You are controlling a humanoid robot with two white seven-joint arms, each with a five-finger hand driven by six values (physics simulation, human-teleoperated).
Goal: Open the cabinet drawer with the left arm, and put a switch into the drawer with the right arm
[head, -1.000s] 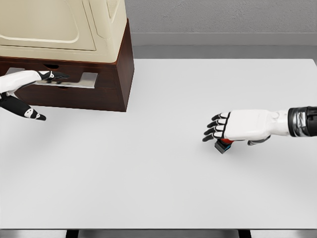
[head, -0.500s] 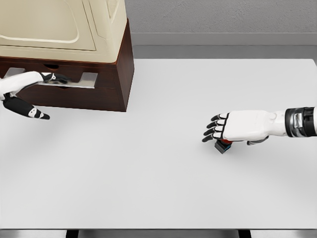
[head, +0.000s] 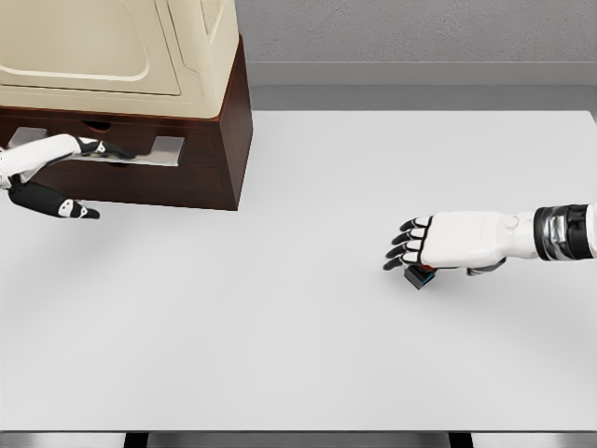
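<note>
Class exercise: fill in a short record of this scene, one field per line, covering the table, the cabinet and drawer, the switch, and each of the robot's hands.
table: white table, seen from above
cabinet: dark brown cabinet at the table's far left, cream appliance on top
drawer: drawer still shut
switch: small dark switch with red and blue parts, on the table right of centre
left hand: left hand at the drawer front, fingers on the handle
right hand: right hand over the switch, fingers spread
</note>
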